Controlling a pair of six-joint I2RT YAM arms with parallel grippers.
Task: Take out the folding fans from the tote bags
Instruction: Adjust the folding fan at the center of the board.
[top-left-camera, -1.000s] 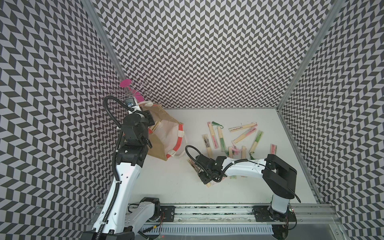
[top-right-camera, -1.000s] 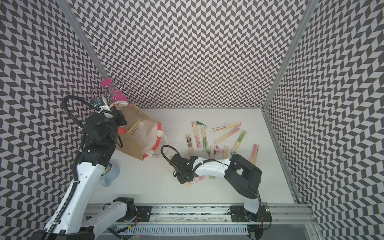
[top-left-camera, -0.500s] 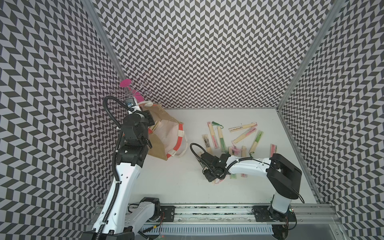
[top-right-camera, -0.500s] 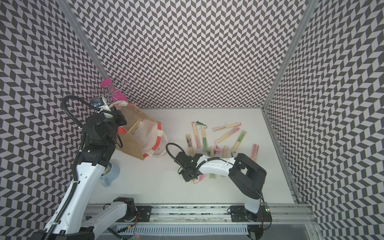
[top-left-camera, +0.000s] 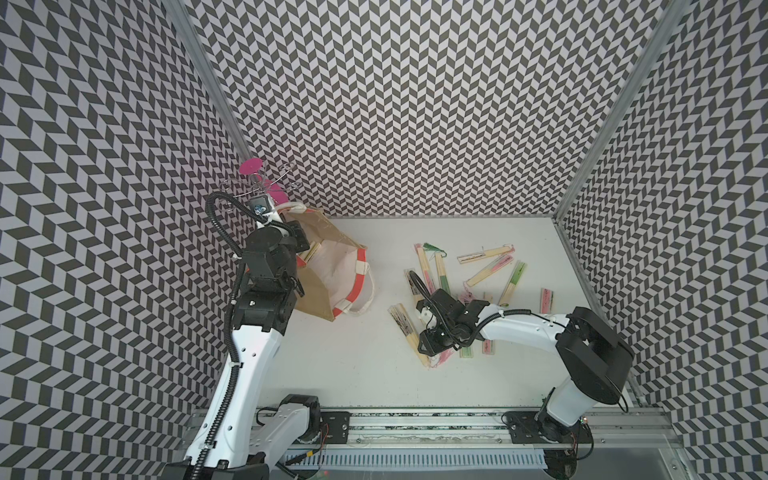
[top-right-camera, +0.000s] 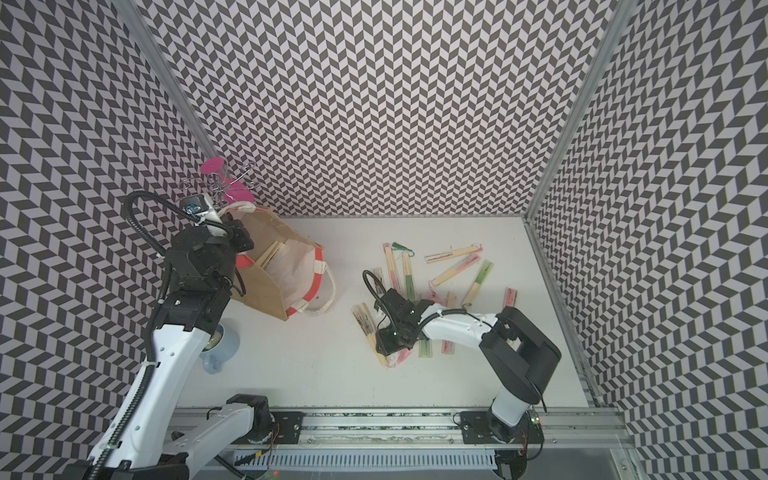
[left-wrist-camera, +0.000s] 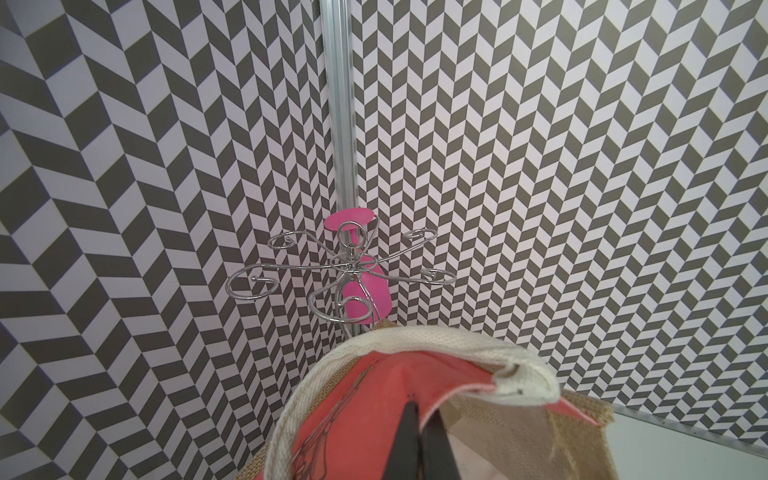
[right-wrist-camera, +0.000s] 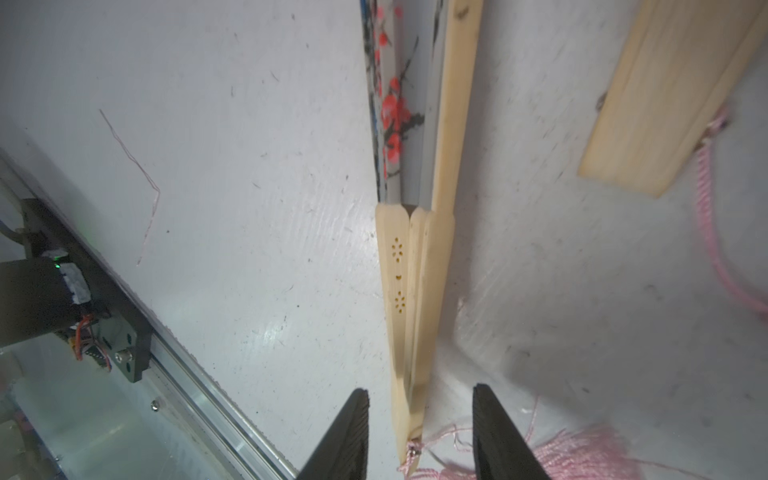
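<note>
With right gripper (right-wrist-camera: 419, 390) parted and empty, straddling a fan (right-wrist-camera: 409, 291) flat on the table (right-wrist-camera: 249, 166). With left gripper (left-wrist-camera: 423, 411) clamped on bag (left-wrist-camera: 561, 436) rim; more fans (top-right-camera: 270, 253) inside. Might snag pink tassel (right-wrist-camera: 573, 457) lifting off, dragging fan askew.

Closed bamboo fans (top-left-camera: 489, 271) strewn flat, tan tote bag (top-left-camera: 313, 293) tipped open
</note>
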